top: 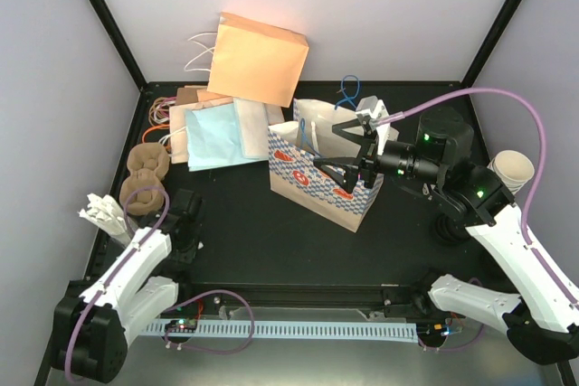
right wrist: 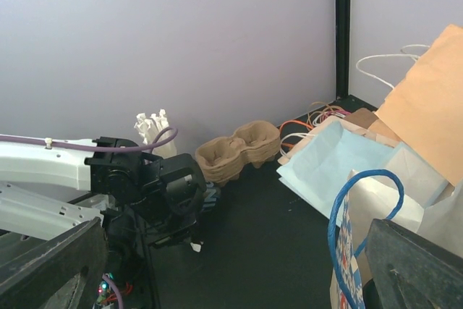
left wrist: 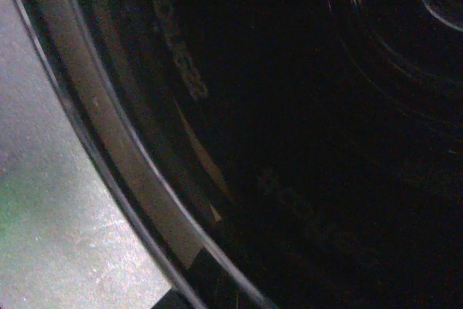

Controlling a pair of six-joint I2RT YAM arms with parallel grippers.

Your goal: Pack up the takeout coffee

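Three views, overhead and both wrists, with right end effector (top: 330, 145) spread above checked bag (top: 312, 183); left end effector (top: 185, 223), state untellable.

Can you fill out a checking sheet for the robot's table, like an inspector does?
Surface: black tabletop.
Job's things: blue-checked paper bag stands open mid-table; no lone coffee cup seen for sure.
Clutter: pile of flat paper bags at the back; cardboard cup carriers and a bundle of white pieces on the left; cream paper cup, maybe a stack, at the right edge.
End effectors: right end effector open at the bag's mouth, nothing seen between its fingers; left end effector low near its base, open or shut unclear.
Cables: purple cables on both arms.
Surroundings: pale lilac walls, black frame posts.
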